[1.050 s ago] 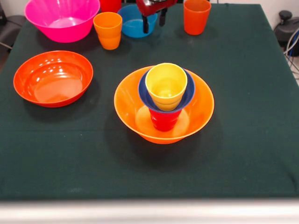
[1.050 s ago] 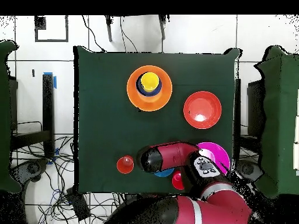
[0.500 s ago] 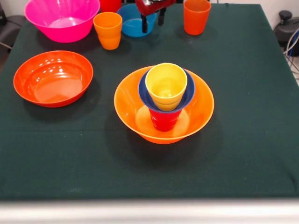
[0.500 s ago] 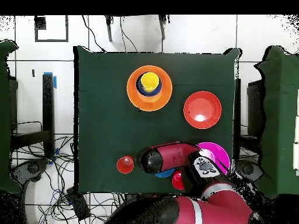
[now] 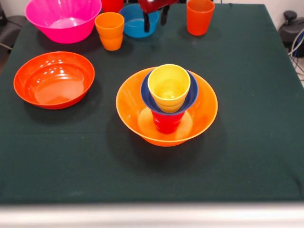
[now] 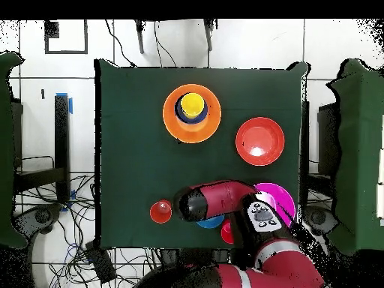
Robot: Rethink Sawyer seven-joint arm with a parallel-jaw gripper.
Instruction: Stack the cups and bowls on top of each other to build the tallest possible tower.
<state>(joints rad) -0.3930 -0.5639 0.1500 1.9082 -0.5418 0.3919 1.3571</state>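
Observation:
The tower [image 5: 166,107] stands mid-table: a big yellow-orange bowl [image 5: 204,111] holds a red cup [image 5: 167,122], a small dark blue bowl [image 5: 192,95] and a yellow cup [image 5: 168,87] on top. From overhead the tower [image 6: 192,112] lies far from the arm [image 6: 214,201]. My gripper [image 5: 155,20] hangs open at the top edge, its fingers [image 5: 147,23] over the right rim of the light blue bowl [image 5: 133,23], holding nothing. Loose pieces are an orange-yellow cup [image 5: 109,31], an orange cup [image 5: 200,16], a red cup [image 5: 112,4], a pink bowl [image 5: 63,18] and an orange-red bowl [image 5: 53,79].
In the overhead view the arm covers part of the light blue bowl [image 6: 210,222] and the pink bowl [image 6: 281,196]. An orange cup [image 6: 160,211] stands beside the arm. The green cloth [image 5: 247,156] runs to a pale front edge.
The gripper has crept slightly toward the top edge of the front view. Cups, bowls and tower have not moved.

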